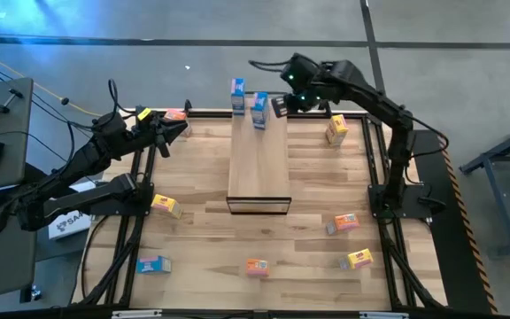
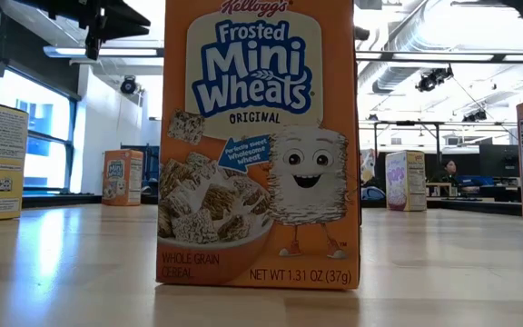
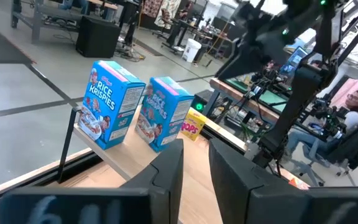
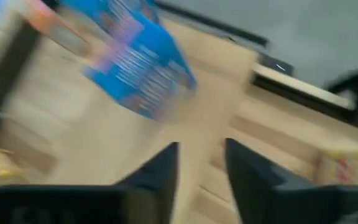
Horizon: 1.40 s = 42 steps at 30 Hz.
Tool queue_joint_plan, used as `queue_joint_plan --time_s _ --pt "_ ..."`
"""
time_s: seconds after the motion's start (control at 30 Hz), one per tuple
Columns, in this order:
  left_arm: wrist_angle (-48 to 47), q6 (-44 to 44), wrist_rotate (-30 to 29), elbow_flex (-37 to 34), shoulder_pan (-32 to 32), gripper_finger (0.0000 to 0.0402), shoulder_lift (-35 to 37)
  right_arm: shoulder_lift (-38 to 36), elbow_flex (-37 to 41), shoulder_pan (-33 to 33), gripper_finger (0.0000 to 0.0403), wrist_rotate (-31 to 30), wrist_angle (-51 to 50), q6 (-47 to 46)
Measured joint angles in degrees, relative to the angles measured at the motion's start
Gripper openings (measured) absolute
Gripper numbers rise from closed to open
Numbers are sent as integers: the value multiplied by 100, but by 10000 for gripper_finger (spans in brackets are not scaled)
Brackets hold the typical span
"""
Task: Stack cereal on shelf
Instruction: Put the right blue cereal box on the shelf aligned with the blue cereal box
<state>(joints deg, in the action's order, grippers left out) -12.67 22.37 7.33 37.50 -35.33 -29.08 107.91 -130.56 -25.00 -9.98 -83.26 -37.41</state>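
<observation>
Blue cereal boxes (image 1: 238, 96) stand in a pair at the shelf's (image 1: 258, 168) far end; others lie scattered over the surface (image 1: 202, 230). Just beside them the right tool (image 1: 280, 106) hovers, narrowly parted, empty. Left tool (image 1: 181, 129), narrowly parted, empty, waits at the far-left corner.

"Frosted Mini Wheats" on orange box (image 2: 260, 145)

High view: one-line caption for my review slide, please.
Two blue cereal boxes stand at the shelf's far end beside the right gripper; other boxes dot the table.
</observation>
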Motion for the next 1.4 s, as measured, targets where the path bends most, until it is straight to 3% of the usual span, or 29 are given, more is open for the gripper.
queue_joint_plan --time_s 0.07,0.13,0.3,0.47,0.57,0.7,0.83,1.07,1.4 --pt "1 -17 0 0 0 49 -14 1 187 76 31 -49 175 48" --pt "1 -76 0 0 0 36 -36 -3 478 185 11 -42 554 175" --pt "2 -146 -73 0 0 4 -55 -87 1291 361 8 -430 1213 143" --pt "-3 -148 -85 -1 -1 1 -55 -792 2358 376 2 -703 2004 -40" --pt "1 -160 -85 -1 -2 1 -60 -1364 3331 348 1 -559 3073 -133" --pt "2 -196 -85 0 -31 0 -103 -1981 4783 344 1 -120 5203 -298" --pt "3 -162 -86 -2 -146 0 -149 -2190 5690 380 3 -206 6297 -758" --pt "21 -10 -86 -1 -297 0 -155 -2136 5963 416 12 -172 6585 -683" --pt "57 73 -87 -2 -345 0 -243 -1482 5965 270 2 -249 7356 -625"
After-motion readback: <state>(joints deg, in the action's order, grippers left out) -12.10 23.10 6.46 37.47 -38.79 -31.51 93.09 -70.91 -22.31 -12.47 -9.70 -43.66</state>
